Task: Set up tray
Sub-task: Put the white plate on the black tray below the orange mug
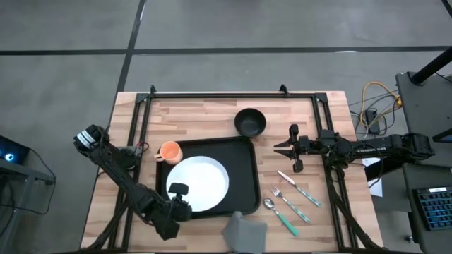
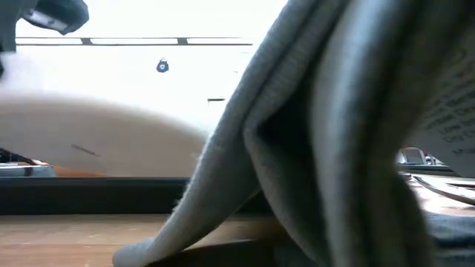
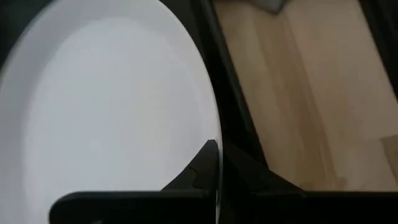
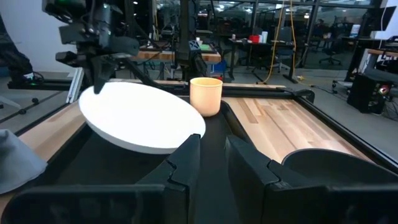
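Over the tray (image 1: 247, 176), left jaws pinch the tilted plate (image 1: 201, 182); right jaws' spread unclear; napkin (image 2: 334, 133) blocks the low view.

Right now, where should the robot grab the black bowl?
Probably by its rim, on the side facing the right gripper, which hovers beside it, its spread unclear. The black bowl stands upright with its mouth up, so one finger can drop inside and one outside. The left gripper is busy holding the plate.
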